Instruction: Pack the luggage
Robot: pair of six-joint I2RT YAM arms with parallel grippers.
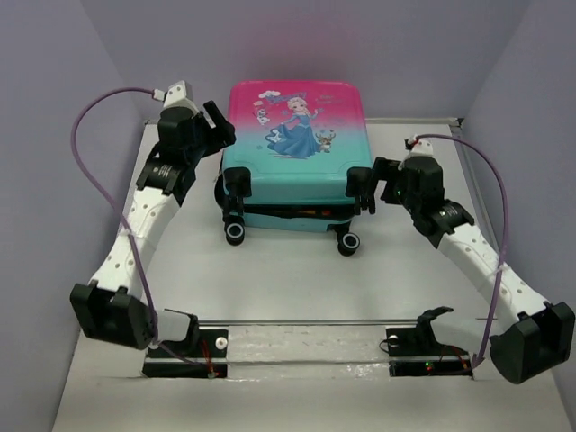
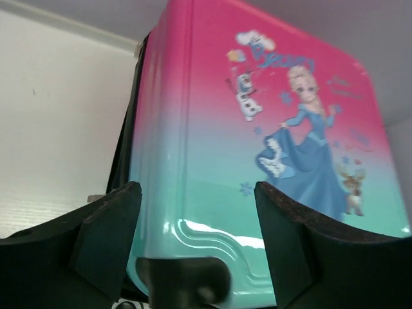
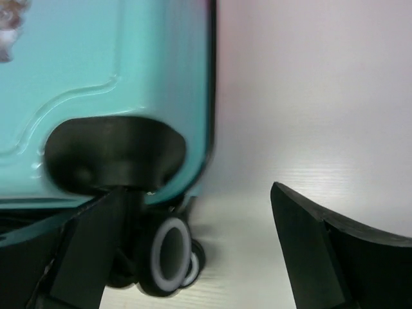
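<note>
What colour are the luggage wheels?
Black wheels with a white ring, clearest in the right wrist view.

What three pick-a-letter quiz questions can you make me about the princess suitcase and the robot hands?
1. Where is the luggage?
A. Lying on the table between the left gripper and the right gripper.
B. Hanging in the air from one gripper.
C. On the floor under the table.

2. What colour is its shell at the end by the wheels?
A. Pink.
B. Teal.
C. Yellow.

3. How is the right gripper?
A. Shut on a wheel.
B. Shut on nothing.
C. Open.

Answers:
1 A, the top view shows it flat on the table with a gripper at each side.
2 B, the shell fades from pink to teal towards the wheels.
3 C, the right wrist view shows its fingers wide apart.
</note>
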